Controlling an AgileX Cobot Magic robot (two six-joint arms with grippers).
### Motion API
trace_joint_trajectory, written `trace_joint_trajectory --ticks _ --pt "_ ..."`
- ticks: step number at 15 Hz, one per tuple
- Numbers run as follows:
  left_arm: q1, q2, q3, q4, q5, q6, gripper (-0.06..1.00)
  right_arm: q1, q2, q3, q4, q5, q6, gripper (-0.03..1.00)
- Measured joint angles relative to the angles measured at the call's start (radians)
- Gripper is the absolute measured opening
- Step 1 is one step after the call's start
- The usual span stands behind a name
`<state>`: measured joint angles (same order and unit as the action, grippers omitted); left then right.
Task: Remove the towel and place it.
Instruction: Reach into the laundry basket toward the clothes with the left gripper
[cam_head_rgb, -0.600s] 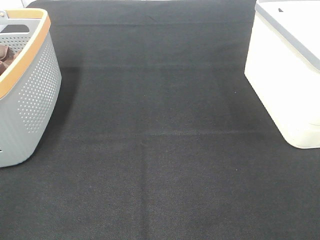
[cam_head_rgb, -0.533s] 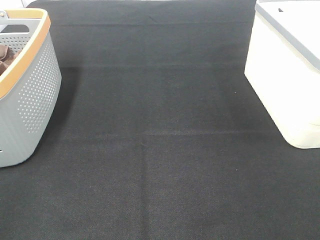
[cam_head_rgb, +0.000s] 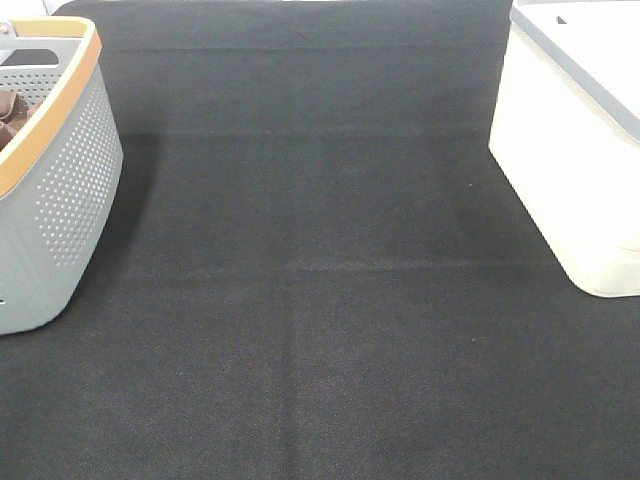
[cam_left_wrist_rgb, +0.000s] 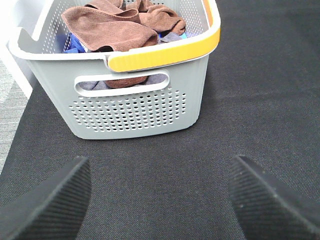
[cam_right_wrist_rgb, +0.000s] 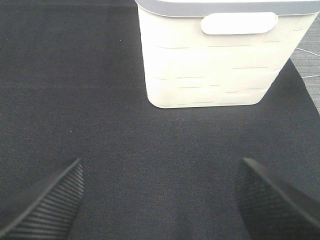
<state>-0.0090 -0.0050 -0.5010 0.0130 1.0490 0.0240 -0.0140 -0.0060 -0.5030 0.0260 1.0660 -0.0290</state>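
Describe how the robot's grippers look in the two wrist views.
Of the left gripper only two fingers show: black, wedge-shaped, rounded at the tips, finely ribbed. The right gripper looks the same. No cables, markings or arm links are visible.

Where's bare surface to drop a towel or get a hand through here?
Free: the black woven table mat between the grey perforated plastic basket on the left and the white plastic bin on the right, front to back. Crowded: only inside the basket, piled with the reddish-brown microfibre towel over a blue cloth.
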Motion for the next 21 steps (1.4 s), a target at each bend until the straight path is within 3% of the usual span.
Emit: trace_joint_trajectory --ticks 21 --pt "0.0 0.0 0.0 0.0 0.0 0.002 0.73 0.0 0.0 0.0 0.0 0.0 0.0 0.78"
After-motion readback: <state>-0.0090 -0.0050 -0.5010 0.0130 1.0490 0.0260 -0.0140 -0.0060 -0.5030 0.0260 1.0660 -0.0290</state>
